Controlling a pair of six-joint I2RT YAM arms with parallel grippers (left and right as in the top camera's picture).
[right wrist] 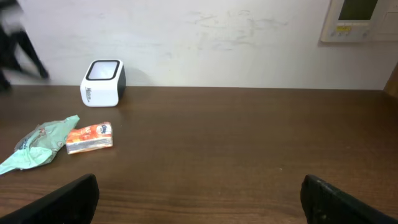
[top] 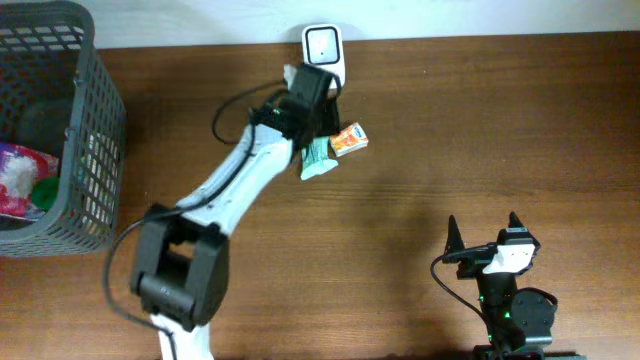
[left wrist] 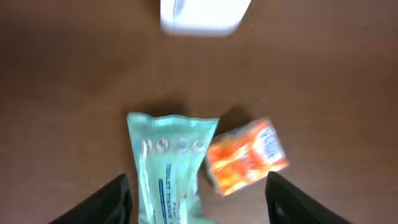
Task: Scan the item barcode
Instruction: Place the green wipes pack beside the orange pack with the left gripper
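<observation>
**Left jaws open over tissue pack by scanner**

Left jaws stood wide apart, gripping nothing, hovering over the mint-green toilet tissue pack [left wrist: 168, 168]. It lay flat on the table [left wrist: 323, 93] against an orange packet [left wrist: 245, 155], just in front of the white barcode scanner [left wrist: 202, 15], probably placed for its reading window. Right jaws were fully open, empty, parked well apart.

White left arm [top: 235, 175], black joints, looping black cable [top: 214, 123], black right arm [top: 515, 310], white block behind right gripper [top: 483, 234]

A mint-green pack [left wrist: 165, 168] lay left of an orange-and-white packet [left wrist: 245, 155]; the scanner [right wrist: 102, 82] was white, the table [right wrist: 249, 149] dark brown.
</observation>
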